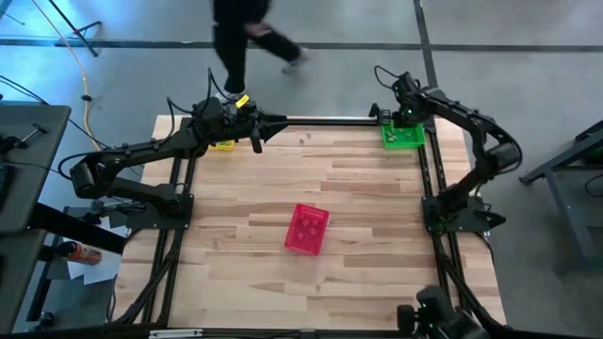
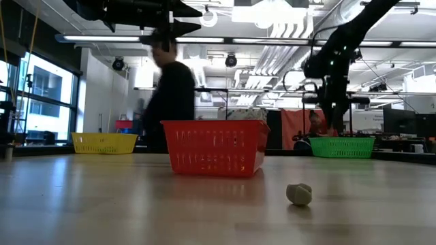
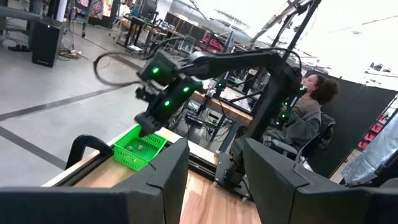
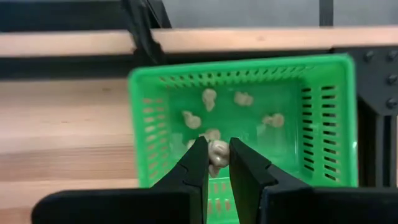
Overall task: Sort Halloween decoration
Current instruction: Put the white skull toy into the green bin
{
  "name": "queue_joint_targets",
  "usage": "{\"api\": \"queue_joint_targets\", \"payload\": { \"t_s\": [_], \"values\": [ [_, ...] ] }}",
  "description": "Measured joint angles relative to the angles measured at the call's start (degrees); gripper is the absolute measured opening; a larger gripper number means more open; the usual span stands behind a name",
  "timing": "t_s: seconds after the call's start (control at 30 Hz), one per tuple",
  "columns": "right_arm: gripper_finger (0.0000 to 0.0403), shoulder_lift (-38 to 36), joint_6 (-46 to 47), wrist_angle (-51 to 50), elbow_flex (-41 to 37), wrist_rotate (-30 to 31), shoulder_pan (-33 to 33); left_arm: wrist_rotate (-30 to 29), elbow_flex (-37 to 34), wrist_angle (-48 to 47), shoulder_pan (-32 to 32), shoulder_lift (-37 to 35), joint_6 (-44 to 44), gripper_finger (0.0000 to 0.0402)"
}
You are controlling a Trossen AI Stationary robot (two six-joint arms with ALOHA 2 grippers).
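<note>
Gripping a pale trinket (image 4: 218, 151) between near-closed fingers, the right pincer (image 4: 216, 163) hangs over the green basket (image 4: 339, 124) (more trinkets lie inside) at the counter's (image 1: 377, 217) far right corner. Left pincer (image 3: 214, 171), fingers parted and empty, is raised by the yellow basket (image 2: 103, 142) at the far left.

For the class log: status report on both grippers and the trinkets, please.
Right gripper shut on a trinket over the green basket. Left gripper open, empty, near the yellow basket. Nothing in the way.
</note>
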Motion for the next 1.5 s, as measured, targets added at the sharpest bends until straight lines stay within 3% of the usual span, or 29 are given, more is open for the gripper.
{"api": "queue_joint_targets", "payload": {
  "t_s": [0.2,0.63,1.33,1.5],
  "values": [
    [0.0036,6.6,-0.4,-0.3,0.1,1.3,-0.6,0.0,0.0,0.0,0.0,0.0,0.0,0.0145],
    [0.0036,13.0,-1.2,1.8,0.3,3.8,-0.7,0.0,0.0,-0.5,0.0,0.0,0.0,0.0145],
    [0.0037,13.5,4.3,3.3,0.4,3.7,-1.1,0.0,0.0,-0.5,0.0,0.0,-0.1,0.0145],
    [0.0059,13.5,6.2,3.5,0.4,4.2,-1.1,0.8,0.0,-0.5,0.0,0.0,-0.1,0.0145]
  ]
}}
